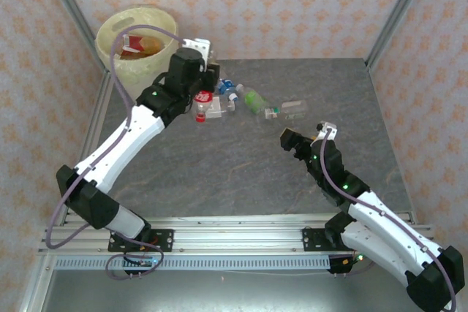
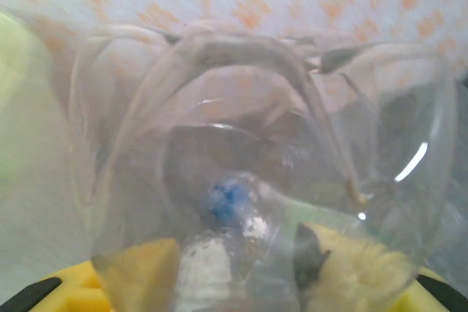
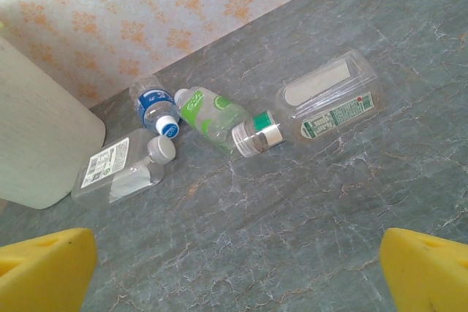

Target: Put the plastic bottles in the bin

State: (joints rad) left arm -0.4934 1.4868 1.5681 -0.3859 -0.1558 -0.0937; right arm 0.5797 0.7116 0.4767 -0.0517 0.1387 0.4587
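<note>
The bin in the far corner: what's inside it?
From above, the bin holds at least one bottle with red and orange on it. Whatever lies deeper is hidden by the bin's own wall, so a count isn't possible.

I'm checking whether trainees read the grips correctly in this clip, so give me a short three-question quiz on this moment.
1. True or false: the right hand is shut on a bottle.
2. What is the left hand gripping? A) a sponge B) a clear bottle C) nothing
3. On the table, what colour is the label of the bottle lying between the blue-labelled bottle and the broad clear bottle?

Key: 1) False: its jaws stand open above the table. 2) B. 3) Green: it is the green-labelled bottle.
</note>
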